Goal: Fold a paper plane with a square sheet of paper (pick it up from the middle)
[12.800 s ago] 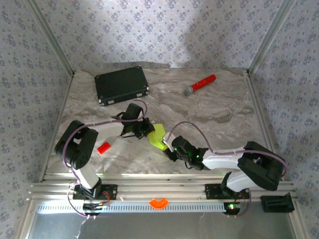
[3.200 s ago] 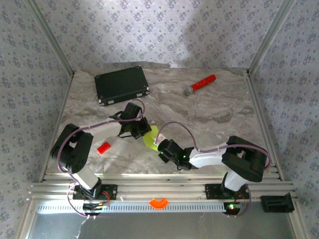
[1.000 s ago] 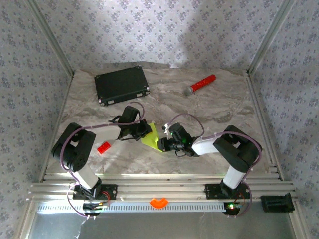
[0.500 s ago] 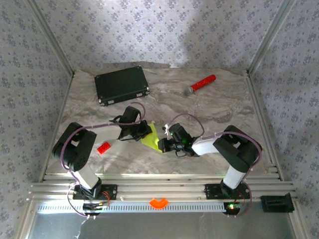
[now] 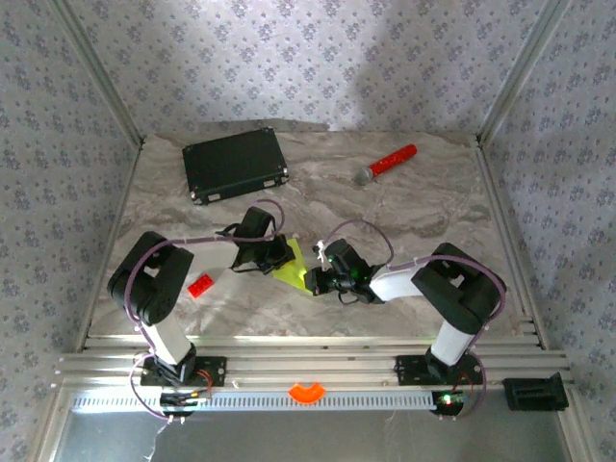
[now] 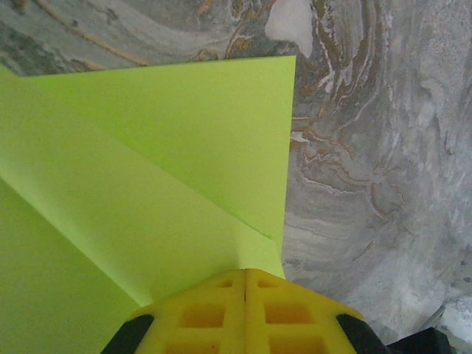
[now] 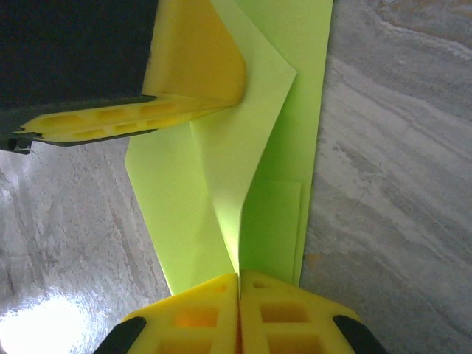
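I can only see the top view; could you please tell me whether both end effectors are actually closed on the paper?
Observer: The left wrist view shows the left end effector shut, its pads meeting on the edge of the paper.
Operator: Thank you. And the right one?
Observer: The right end effector is shut on the paper too, pinching a fold that stands up off the sheet.
Operator: Is any crease visible?
Observer: Yes, the left wrist view shows a straight diagonal crease, with one layer lying over another.
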### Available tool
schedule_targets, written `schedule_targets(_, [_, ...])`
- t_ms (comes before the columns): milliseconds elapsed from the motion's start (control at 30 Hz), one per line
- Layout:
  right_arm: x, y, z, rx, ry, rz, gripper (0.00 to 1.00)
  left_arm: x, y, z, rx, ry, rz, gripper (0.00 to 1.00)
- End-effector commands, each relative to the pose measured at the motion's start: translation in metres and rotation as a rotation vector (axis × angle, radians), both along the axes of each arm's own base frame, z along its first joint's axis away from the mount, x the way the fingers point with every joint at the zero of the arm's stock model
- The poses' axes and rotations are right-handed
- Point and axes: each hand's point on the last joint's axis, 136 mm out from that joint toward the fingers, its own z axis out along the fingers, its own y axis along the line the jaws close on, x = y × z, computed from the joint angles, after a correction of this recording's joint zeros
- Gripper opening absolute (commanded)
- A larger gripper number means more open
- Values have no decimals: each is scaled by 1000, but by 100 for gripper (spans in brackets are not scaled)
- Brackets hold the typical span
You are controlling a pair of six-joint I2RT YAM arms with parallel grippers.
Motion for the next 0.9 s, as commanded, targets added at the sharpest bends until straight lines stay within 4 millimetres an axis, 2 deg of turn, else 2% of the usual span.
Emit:
schedule_targets(0, [-15,-8,-20,-84,55,22,8,1,-6,1,10,-8,-32,7])
schedule_targets(167, [-17,-8,-23,-99,65,30,8,1,-7,0,13,-13,-40,7])
schedule_targets(267, [-18,-7,-20,-85,74,32,12,0,-6,-5,21,-6,-44,7])
schedule_targets(500, [-7,0,14,60,130,1,33,-5,-1,-13,54,-5,-60,7])
schedule_targets(600, [-2,-2,26,96,157,-24,39,-5,-1,-13,57,-9,-64,7])
schedule_targets(700, [4,-7,34,116,167,-55,43,-5,0,-14,62,-8,-67,7])
schedule_targets(867, [12,-11,34,117,201,-78,43,-6,-2,-14,59,-9,-67,7])
